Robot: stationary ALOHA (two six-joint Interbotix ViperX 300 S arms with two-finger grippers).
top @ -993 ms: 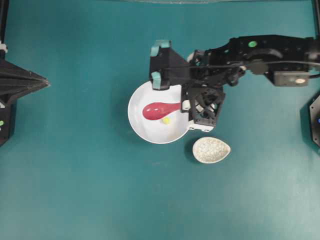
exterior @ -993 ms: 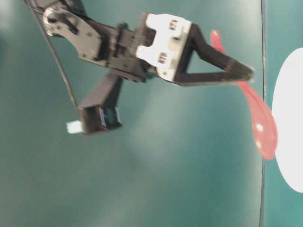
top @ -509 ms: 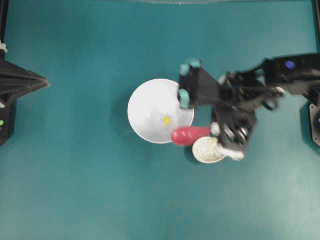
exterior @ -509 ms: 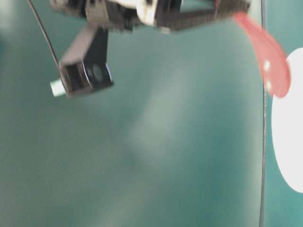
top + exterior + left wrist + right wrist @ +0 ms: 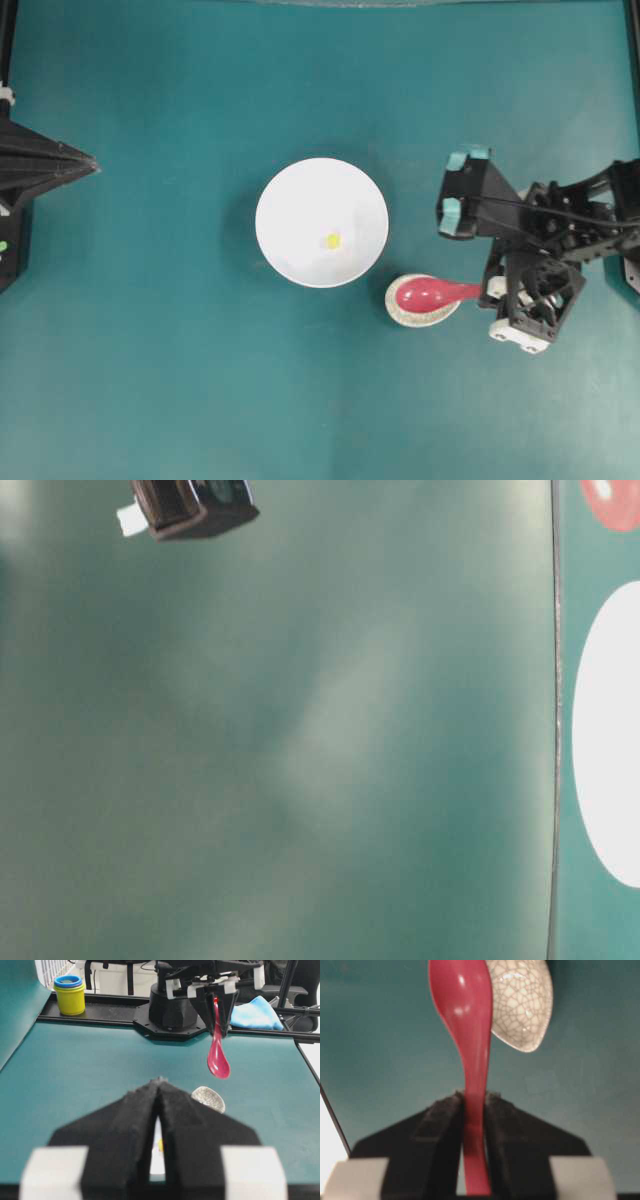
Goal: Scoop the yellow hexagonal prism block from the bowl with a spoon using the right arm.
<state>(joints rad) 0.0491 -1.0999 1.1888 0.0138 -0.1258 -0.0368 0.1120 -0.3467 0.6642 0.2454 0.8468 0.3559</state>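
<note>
The white bowl (image 5: 300, 200) stands mid-table with the yellow hexagonal prism block (image 5: 332, 240) lying inside it. To its right, my right gripper (image 5: 487, 291) is shut on the handle of the red spoon (image 5: 428, 293). The spoon's empty head hangs above a small speckled dish (image 5: 423, 316). The right wrist view has the spoon (image 5: 465, 1010) running up from the gripper (image 5: 475, 1097). My left gripper (image 5: 92, 163) is shut and empty at the left edge. Through the slit behind its tips (image 5: 159, 1081) I glimpse the bowl (image 5: 156, 1162) and the block (image 5: 160, 1145).
The speckled dish (image 5: 208, 1098) sits just right of the bowl. Beyond the table's far edge are stacked yellow and blue cups (image 5: 69, 995) and a blue cloth (image 5: 256, 1012). The right arm's base (image 5: 172, 1007) stands at that far edge.
My right arm has swung the spoon away from above the bowl and to the right, over the speckled dish. The yellow block stayed in the bowl. The left arm has not moved.
</note>
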